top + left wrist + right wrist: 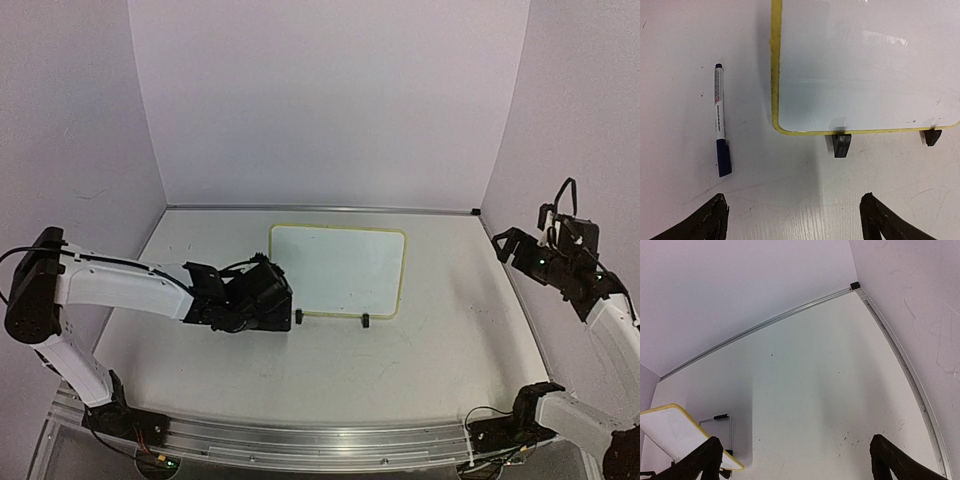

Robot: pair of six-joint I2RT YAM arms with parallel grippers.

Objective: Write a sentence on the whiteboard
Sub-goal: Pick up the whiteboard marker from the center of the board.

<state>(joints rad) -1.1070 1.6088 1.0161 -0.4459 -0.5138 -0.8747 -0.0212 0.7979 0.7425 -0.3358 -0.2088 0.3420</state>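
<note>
The whiteboard (338, 270) stands mid-table, with a pale-yellow frame and two black clip feet (842, 145) on its near edge. Its face (865, 65) is blank, and the sentence is not in view. A blue-capped marker (720, 120) lies on the table left of the board, apart from it. My left gripper (272, 305) hovers by the board's near-left corner; in the left wrist view it (792, 220) is open and holds nothing, the marker ahead and to its left. My right gripper (515, 245) hangs raised at the far right, open and empty (792, 460). A corner of the board (665, 427) shows there.
A metal rail (320, 209) runs along the table's back edge under the wall. Side walls close in left and right. Another metal rail (300, 440) carries the arm bases along the near edge.
</note>
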